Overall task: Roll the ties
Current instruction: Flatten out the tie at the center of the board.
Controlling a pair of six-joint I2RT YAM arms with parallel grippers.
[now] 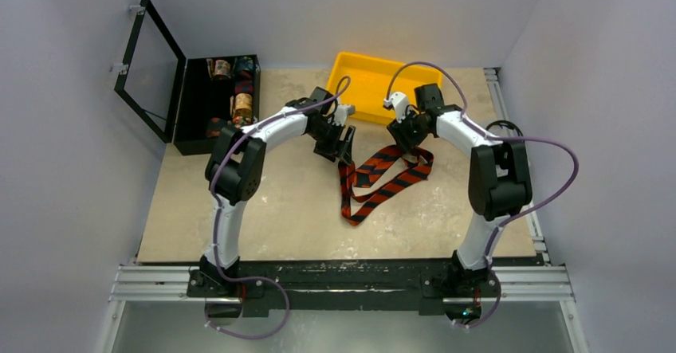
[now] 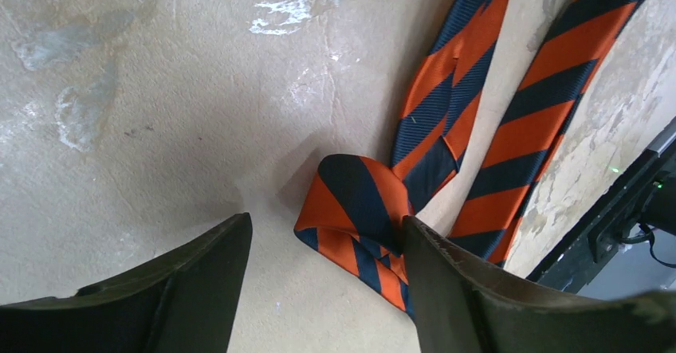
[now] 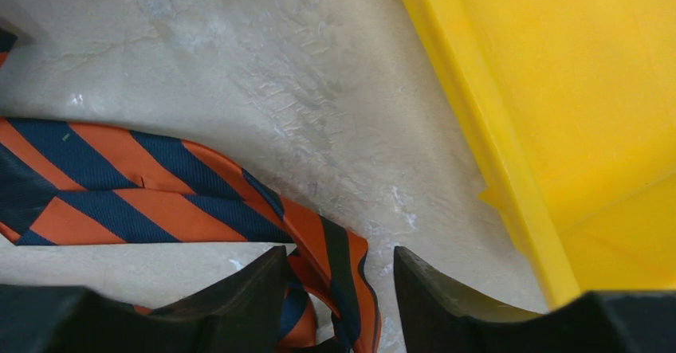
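From above, the long fabric necktie with orange and navy diagonal stripes (image 1: pixel 383 179) lies in loose zigzag folds on the beige desk (image 1: pixel 287 209) between both arms. A yellow plastic tray (image 1: pixel 363 74) sits behind it, and an open black case (image 1: pixel 195 106) holding fabric rolls stands at the left. The jaws' spacing is wider on the left than on the right. The left wrist view shows the left jaws apart, with a folded necktie end touching one finger (image 2: pixel 462 289). The right wrist view shows the right jaws apart, with another fold between them against one finger (image 3: pixel 231 305) and the tray wall just beside.
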